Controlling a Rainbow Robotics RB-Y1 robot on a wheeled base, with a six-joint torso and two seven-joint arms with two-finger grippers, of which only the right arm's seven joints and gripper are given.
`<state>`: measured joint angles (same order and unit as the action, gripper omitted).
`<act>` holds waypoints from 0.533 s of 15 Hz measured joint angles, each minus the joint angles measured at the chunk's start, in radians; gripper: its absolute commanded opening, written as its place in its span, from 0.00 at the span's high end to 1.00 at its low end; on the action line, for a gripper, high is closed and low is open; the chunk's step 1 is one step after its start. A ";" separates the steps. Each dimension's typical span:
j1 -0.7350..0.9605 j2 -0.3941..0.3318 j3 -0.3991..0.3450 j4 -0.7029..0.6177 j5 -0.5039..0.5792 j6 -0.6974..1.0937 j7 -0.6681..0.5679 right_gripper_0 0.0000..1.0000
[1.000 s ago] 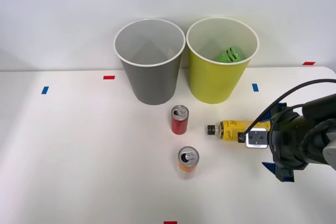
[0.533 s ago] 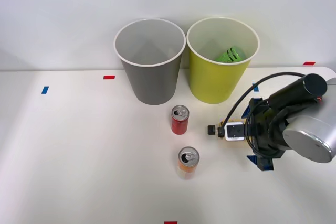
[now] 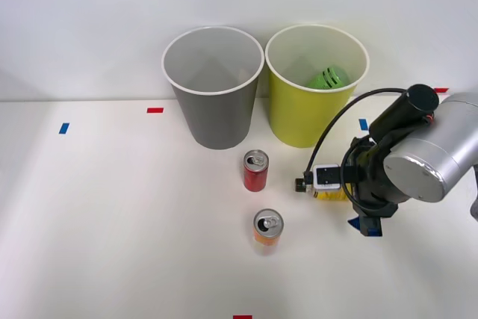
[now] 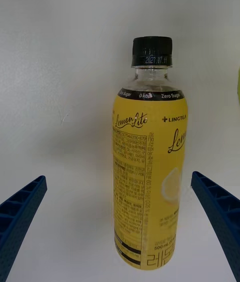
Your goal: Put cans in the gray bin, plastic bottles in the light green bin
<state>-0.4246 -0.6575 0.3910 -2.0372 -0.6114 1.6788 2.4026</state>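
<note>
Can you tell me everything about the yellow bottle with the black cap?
The yellow bottle looks like clear plastic wrapped in a yellow label with black writing and a lemon picture, topped by a ribbed black cap. It is closed and lies on its side on the white table, cap pointing toward the red can. The right hand is over it, blue fingers open on either side, not touching.

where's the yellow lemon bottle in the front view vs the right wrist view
Front view: the yellow-labelled bottle lies on the table right of the red can, mostly covered by the right gripper; its black cap pokes out toward the can.
Right wrist view: the bottle runs up the picture's middle, between the open blue fingers.
Shared landmark: the black cap.
</note>
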 measured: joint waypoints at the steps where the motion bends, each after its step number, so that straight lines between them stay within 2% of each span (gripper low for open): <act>1: -0.016 0.018 0.000 0.037 0.001 0.000 0.002 0.00; 8: -0.043 0.077 0.011 0.082 0.064 0.000 0.013 0.00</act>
<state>-0.4676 -0.5804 0.4017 -1.9550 -0.5473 1.6789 2.4156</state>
